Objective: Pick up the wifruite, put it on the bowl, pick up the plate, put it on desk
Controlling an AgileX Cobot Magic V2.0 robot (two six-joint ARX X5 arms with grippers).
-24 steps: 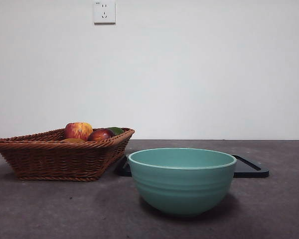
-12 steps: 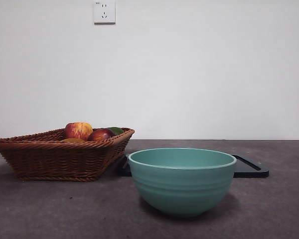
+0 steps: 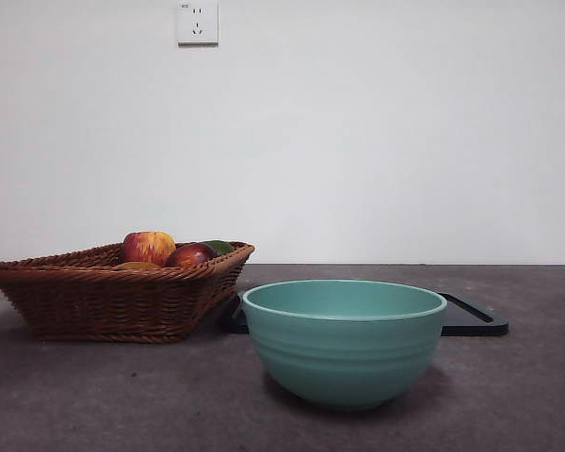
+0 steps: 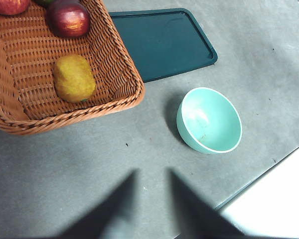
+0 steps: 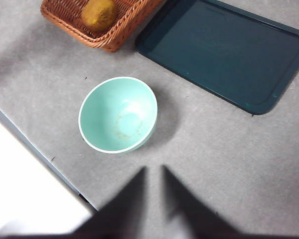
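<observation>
Nothing gripped yet: left gripper [image 4: 150, 191] and right gripper [image 5: 153, 186] both high above the desk [image 3: 122, 395], jaws a little apart and empty. Kiwi-like brownish-yellow fruit [image 4: 74, 77] lying in the wicker basket [image 4: 120, 94], beside a dark red fruit [image 4: 69, 18]. Probably light, slightly soft, rough-skinned; best pinched gently across the short middle. Teal bowl [image 3: 345, 341] empty, just in front of the black tray [image 5: 224, 52]; likely heavy, glazed, chippable.

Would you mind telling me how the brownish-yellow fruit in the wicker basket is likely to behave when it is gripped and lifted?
The brownish-yellow fruit looks oval and rounded, so it may roll if nudged. Its dull, rough-looking skin probably resists slipping. It lies loose on the floor of the wicker basket, apart from the dark red fruit, so lifting it likely disturbs nothing.
</observation>
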